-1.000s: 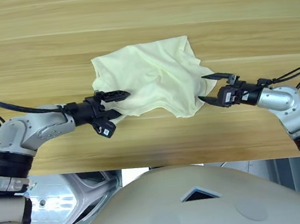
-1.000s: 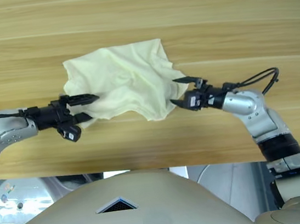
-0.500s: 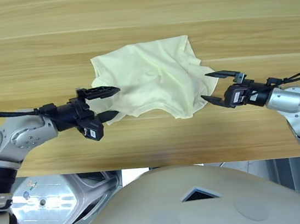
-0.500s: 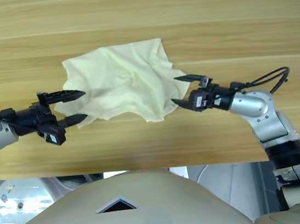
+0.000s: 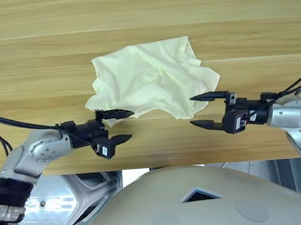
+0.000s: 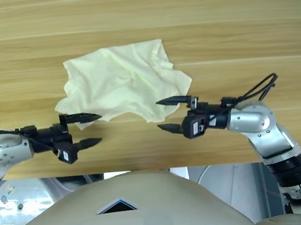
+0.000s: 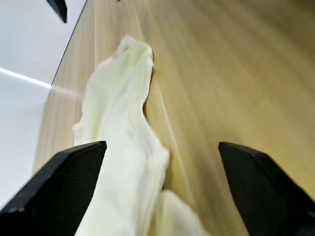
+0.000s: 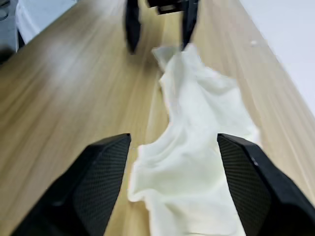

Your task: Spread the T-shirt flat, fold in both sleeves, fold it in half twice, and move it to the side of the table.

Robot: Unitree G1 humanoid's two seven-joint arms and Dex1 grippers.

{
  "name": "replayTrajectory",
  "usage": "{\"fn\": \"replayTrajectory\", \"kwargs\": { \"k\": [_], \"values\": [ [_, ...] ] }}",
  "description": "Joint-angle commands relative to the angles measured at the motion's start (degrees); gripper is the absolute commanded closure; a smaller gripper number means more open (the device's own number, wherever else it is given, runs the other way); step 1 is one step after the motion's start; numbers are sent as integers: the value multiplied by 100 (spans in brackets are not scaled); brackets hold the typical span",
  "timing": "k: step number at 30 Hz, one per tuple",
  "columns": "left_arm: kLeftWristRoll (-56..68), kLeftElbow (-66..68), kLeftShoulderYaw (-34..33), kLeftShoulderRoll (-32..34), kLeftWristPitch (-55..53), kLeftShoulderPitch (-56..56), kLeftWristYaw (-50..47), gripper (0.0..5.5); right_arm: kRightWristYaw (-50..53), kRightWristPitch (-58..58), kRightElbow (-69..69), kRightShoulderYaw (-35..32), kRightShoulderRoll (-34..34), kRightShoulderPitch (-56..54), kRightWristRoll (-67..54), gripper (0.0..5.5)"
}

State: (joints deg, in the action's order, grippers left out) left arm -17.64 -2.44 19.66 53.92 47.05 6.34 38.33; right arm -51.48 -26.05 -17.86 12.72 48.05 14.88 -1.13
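Pale yellow shirt (image 5: 149,79) sits crumpled mid-table (image 5: 31,50), not spread, sleeves bunched into the heap. Nothing folded yet, so I judge we're at the very first step.

My left claw (image 5: 132,125) is spread wide and holds nothing. It's at the shirt's near-left corner, fingers pointing right. Its upper finger overlaps the near hem in the head views; can't tell if it touches the cloth.

My right claw (image 5: 191,111) is also gaping and empty. It's just near-right of the shirt's lowest corner, fingers pointing left, apart from the cloth.

Key relation: the shirt lies on the far side of both claws, and its near hem runs left to right between them. The two claws face each other across that hem. The heap is a bit wider than deep, with its far edge well beyond my reach line. Left claw is the nearer to cloth.

Next move, as I judge it: each claw needs to go slightly far and inward to pinch its own near corner, then pull apart to flatten. Risk: grabbing several layers at once, since the folds are stacked.
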Motion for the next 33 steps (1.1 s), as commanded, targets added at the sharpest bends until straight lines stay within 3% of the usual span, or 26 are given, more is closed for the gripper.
{"fn": "replayTrajectory", "kwargs": {
  "k": [1,5,12,14,18,21,23,33],
  "values": [
    [-728,340,-118,-293,-97,-308,-358,128,41,312,45,243,-41,-155,714,226],
    [-1185,546,-136,-379,-131,-403,-618,128,148,350,289,440,0,-204,1524,226],
    [-1333,542,-79,-372,-175,-409,-739,128,308,522,494,450,-22,-328,1901,226],
    [-1323,544,-70,-374,-154,-410,-752,122,376,531,546,474,-33,-352,1916,262],
    [-1274,567,-29,-404,-64,-423,-780,122,503,539,683,548,-104,-459,1993,266],
    [-1252,609,-13,-418,-28,-422,-801,175,574,512,893,611,-188,-630,2029,267],
    [-1256,633,-5,-423,-17,-444,-803,204,613,499,1016,674,-260,-721,2037,296],
    [-1246,749,0,-415,69,-534,-804,379,709,451,1146,814,-387,-832,1979,490]
  ]
}}
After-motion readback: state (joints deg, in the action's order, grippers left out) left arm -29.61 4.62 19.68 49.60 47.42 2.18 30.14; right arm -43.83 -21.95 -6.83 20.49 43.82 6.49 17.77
